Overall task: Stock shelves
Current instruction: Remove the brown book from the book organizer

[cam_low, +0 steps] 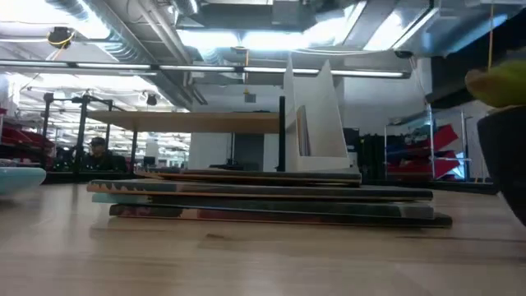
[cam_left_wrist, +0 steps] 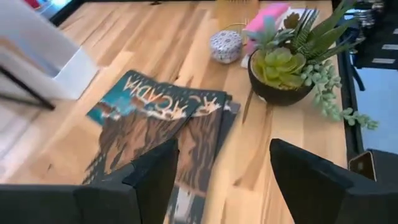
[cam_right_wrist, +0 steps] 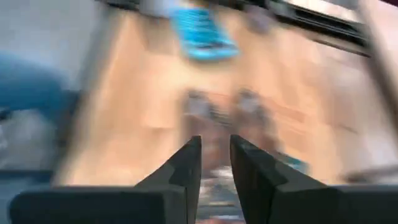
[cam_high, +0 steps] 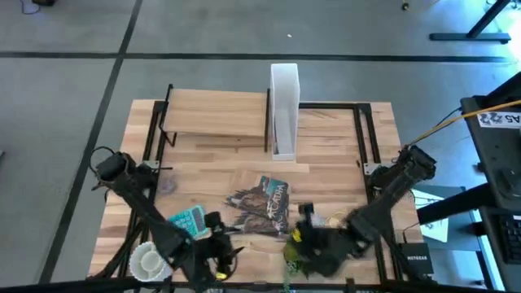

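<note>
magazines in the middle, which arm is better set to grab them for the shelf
Probably the left. The left gripper is open and faces the magazines closely. The right gripper sits at their other edge by the potted plant, fingers nearly closed. The shelf is on the left side.

— We count one shelf board (cam_high: 216,111) at the back, and one white file box (cam_high: 284,110) just beside it.

— Books: we see a stack (cam_left_wrist: 165,121) mid-table, at least three covers in the left wrist view, the exact count unclear. Plus one teal calculator (cam_high: 188,220) apart.

— One potted succulent (cam_left_wrist: 283,71), one small patterned tin (cam_left_wrist: 225,46), one white bowl (cam_high: 149,261).

— And two arms, two grippers: left (cam_left_wrist: 221,180), right (cam_right_wrist: 214,163).
</note>
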Robot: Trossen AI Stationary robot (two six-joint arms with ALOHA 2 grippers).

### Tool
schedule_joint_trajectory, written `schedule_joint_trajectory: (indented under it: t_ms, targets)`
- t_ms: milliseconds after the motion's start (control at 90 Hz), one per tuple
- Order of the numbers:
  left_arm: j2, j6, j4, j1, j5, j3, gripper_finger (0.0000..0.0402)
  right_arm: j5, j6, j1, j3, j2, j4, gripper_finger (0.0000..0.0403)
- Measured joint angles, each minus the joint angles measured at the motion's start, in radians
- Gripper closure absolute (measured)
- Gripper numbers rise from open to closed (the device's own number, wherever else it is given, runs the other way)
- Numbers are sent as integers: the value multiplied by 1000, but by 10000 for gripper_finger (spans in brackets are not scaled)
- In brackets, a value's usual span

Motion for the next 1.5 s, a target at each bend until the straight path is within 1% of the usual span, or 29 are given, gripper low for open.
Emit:
schedule_joint_trajectory:
  t_ms: [89, 200, 289, 344, 400, 533, 678, 789, 889, 989, 1100, 1189, 1233, 1356, 1500]
  targets:
    - [0, -53, -22, -23, -28, -8, 165, 25, 4, -107, -60, 2, -12, 299]
    - [0, -75, -18, -44, -54, -19, 165, 38, 5, -236, -143, 2, -21, 252]
    - [0, -80, -16, -49, -55, -26, 165, 152, 22, -323, -213, 2, 5, 212]
    - [0, -83, -11, -50, -55, -33, 165, 237, 30, -367, -258, 2, 68, 192]
    - [0, -88, -15, -49, -57, -37, 165, 275, 30, -403, -299, 2, 150, 176]
    - [0, -94, -18, -39, -64, -37, 165, 288, 33, -497, -383, 2, 390, 163]
    - [0, -94, -18, -38, -64, -37, 165, 282, 70, -582, -437, 2, 542, 163]
    - [0, -97, -17, -38, -64, -37, 165, 208, 117, -630, -444, 2, 547, 178]
    - [0, -100, -16, -39, -64, -37, 165, 190, 130, -657, -445, 2, 549, 205]
    - [0, -103, -16, -35, -64, -37, 165, 178, 132, -667, -445, 2, 546, 249]
    - [0, -104, -15, -30, -65, -37, 165, 129, 161, -684, -445, 8, 533, 313]
    - [0, -105, -11, -29, -64, -37, 165, 154, 167, -686, -444, 12, 535, 372]
    - [-1, -105, -12, -29, -64, -37, 165, 179, 169, -681, -444, 12, 529, 388]
    - [-1, -94, -11, -29, -64, -37, 165, 250, 212, -654, -444, 4, 512, 390]
    - [-1, -92, -12, -29, -64, -37, 165, 365, 215, -616, -443, -50, 514, 398]
